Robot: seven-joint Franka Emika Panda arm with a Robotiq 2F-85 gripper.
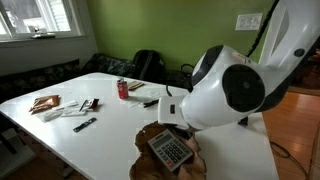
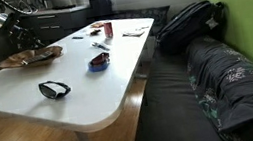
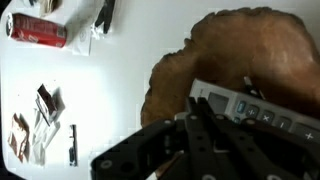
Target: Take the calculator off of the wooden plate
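Observation:
The grey calculator (image 3: 250, 108) lies on the brown wavy-edged wooden plate (image 3: 250, 45), near the plate's edge. In an exterior view the calculator (image 1: 170, 151) rests on the plate (image 1: 146, 140) at the table's near end, under the big white arm. My gripper (image 3: 190, 112) hangs low over the plate with its two black fingers drawn together. The tips are at the calculator's display-side edge. I cannot tell whether they pinch it. In an exterior view the plate (image 2: 31, 56) sits at the table's far left under the arm.
A red can (image 3: 38, 30), small packets (image 3: 40, 112) and a black pen (image 3: 72, 145) lie on the white table (image 3: 100, 90). Sunglasses (image 2: 53, 88) and a small blue dish (image 2: 98, 62) also sit on it. A bench with a black backpack (image 2: 188, 21) runs alongside.

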